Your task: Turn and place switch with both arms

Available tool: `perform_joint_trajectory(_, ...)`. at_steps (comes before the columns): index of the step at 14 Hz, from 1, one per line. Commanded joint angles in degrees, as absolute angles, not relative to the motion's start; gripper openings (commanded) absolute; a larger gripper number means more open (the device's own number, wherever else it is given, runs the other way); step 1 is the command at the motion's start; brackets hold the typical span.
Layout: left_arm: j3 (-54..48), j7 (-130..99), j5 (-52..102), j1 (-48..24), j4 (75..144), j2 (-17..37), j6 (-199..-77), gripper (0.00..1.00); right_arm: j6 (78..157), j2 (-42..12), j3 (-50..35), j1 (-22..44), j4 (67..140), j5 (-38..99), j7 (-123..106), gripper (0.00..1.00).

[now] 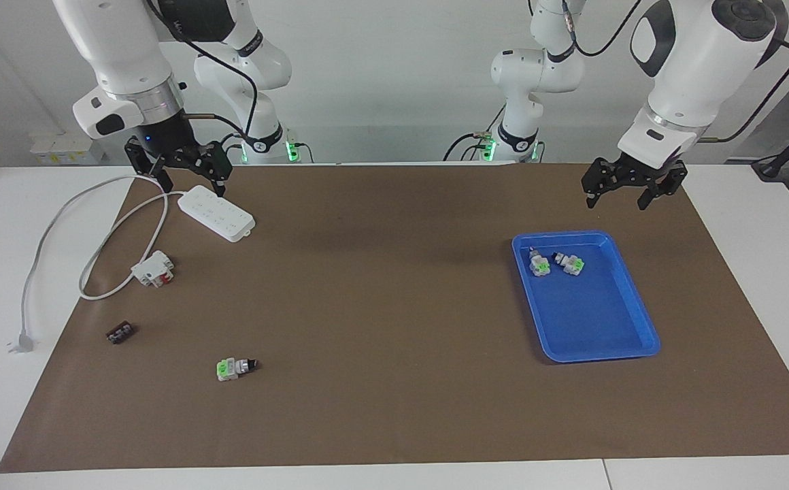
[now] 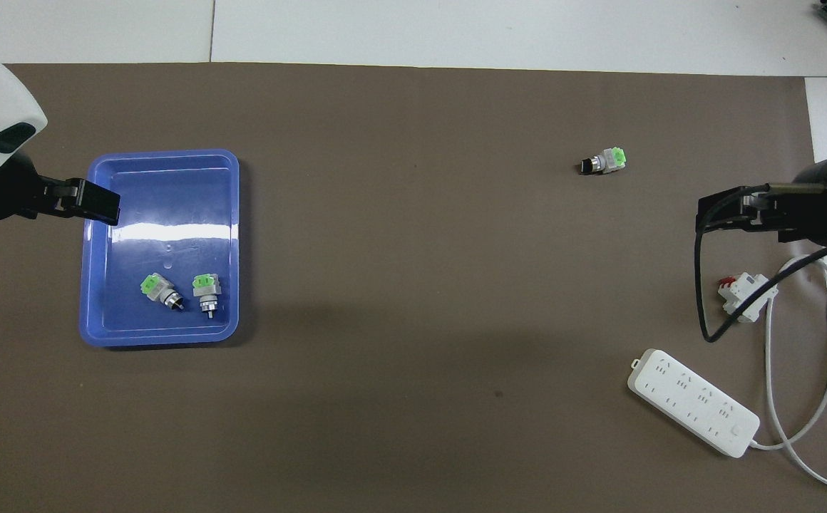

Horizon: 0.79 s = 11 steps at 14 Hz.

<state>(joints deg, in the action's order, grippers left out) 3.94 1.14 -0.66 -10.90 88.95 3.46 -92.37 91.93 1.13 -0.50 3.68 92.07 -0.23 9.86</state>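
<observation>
Seen from across the worktop [image 1: 741, 272], going left to right. White worktop, covered almost wholly by a brown mat [image 1: 394, 306].

Right arm [image 1: 129, 61] at the upper left, its pincer [image 1: 187, 178] hung high above the mat, well away from a white power strip [image 1: 216, 213] — fingers spread, holding nothing. Cable [image 1: 61, 224] looped from the strip out over the mat's edge, ended in a plug [image 1: 20, 341] on the bare worktop. Inside the loop's reach, a white-and-red block [image 1: 153, 269], touching the cable. Farther from the robots, a tiny black block [image 1: 120, 333], lying alone. Farther still and a little toward the middle, the switch [image 1: 235, 367] — lying on its side on the mat, green end block toward the right arm's end of the worktop, black knob tip toward the middle, well apart from both pincers.

Broad bare stretch of mat in the middle.

Toward the left arm's end, a blue tray [image 1: 622, 340] with two more switches [image 1: 555, 263], green-ended, lying side by side in the part nearest the robots. Left arm [image 1: 694, 75] at the upper right, its pincer [image 1: 632, 190] held high in the air over the tray — fingers apart, empty.
</observation>
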Motion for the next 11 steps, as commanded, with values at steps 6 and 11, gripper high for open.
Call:
perform_joint_trajectory(6,4.04,2.20,-1.67,-9.58,91.14,1.67,-95.01,1.00,91.76,2.72,0.18,4.04,93.87,-0.88,6.42,1.00)
perform_joint_trajectory(11,4.04,2.11,-1.58,-9.23,91.32,1.58,-94.83,1.00,90.62,2.81,0.17,4.04,93.78,-0.79,6.94,1.00)
